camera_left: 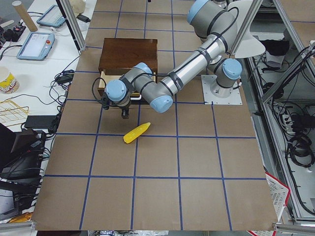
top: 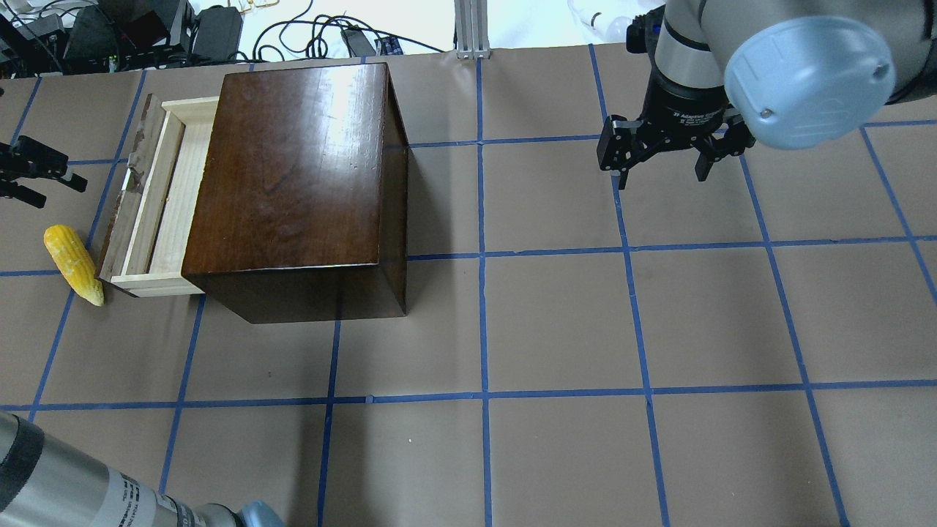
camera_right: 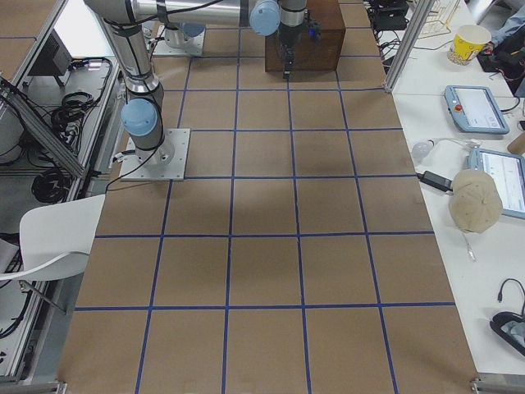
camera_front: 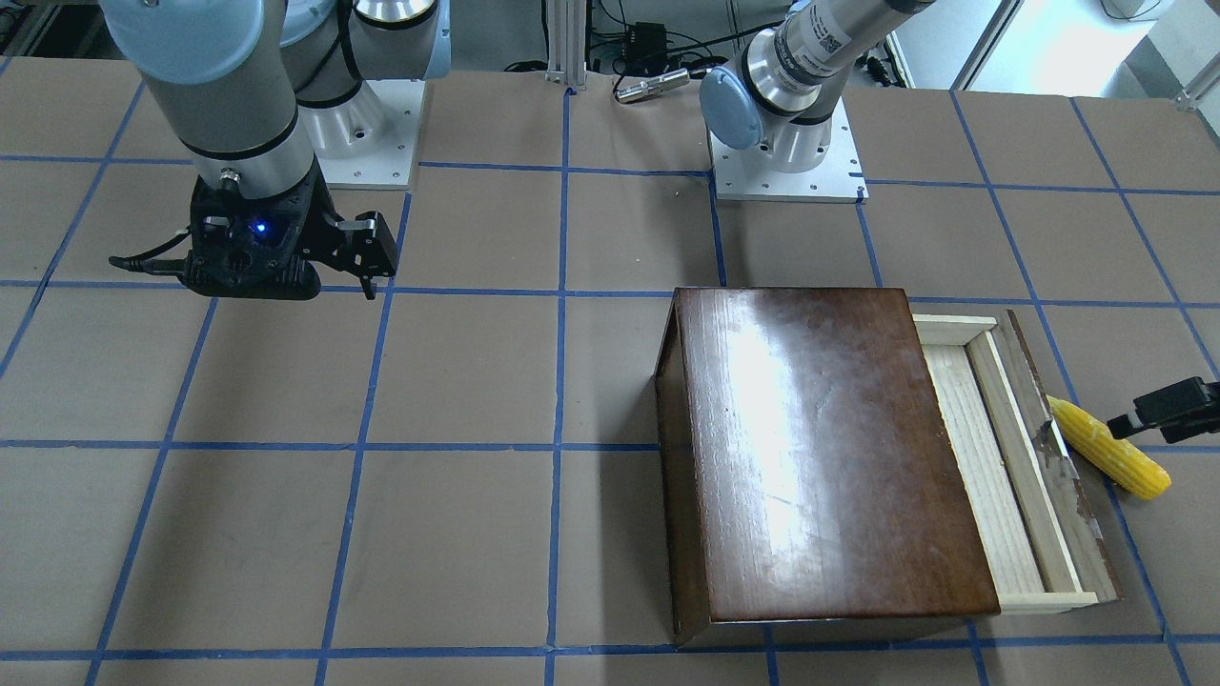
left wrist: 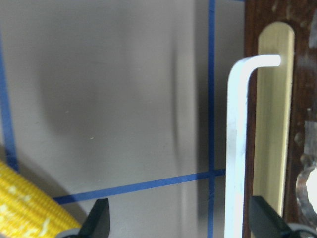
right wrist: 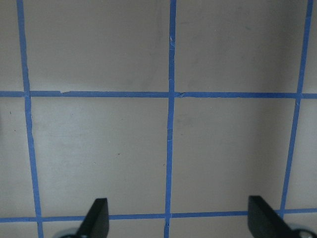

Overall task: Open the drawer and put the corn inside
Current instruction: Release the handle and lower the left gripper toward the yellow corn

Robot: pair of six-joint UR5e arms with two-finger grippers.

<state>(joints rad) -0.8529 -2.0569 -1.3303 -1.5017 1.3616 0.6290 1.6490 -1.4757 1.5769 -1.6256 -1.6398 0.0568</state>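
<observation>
Brown worktop (top: pixel 556 322) all the way across, gridded with blue tape, and cables and black electronics crowd the upper edge of the overhead view. Side benches in the end-on views carry tablets and a paper cup (camera_right: pixel 471 41).

Now the corn (top: pixel 73 263): it lies flat on the worktop at the far left of the overhead view, outside the drawer (top: pixel 172 197), and its tapered tip points at the corner of the worn front panel (camera_front: pixel 1058 476). Tip and panel are very close; I cannot tell whether they touch. The drawer stands partway out of the glossy dark box (top: pixel 293 176), its pale wood floor showing.

On to the left jaws, at the overhead view's left edge, up-frame of the corn. They are spread wide. In the left wrist view the corn (left wrist: pixel 25 208) fills the lower left corner, just outside the left-hand fingertip (left wrist: pixel 96 220), so it is not between the jaws. The silver drawer handle (left wrist: pixel 237 148) runs up the frame between the two fingertips, close to the right-hand one.

Right jaws, upper right of the overhead view, are well apart from box and corn. They are wide too, over bare taped worktop.
</observation>
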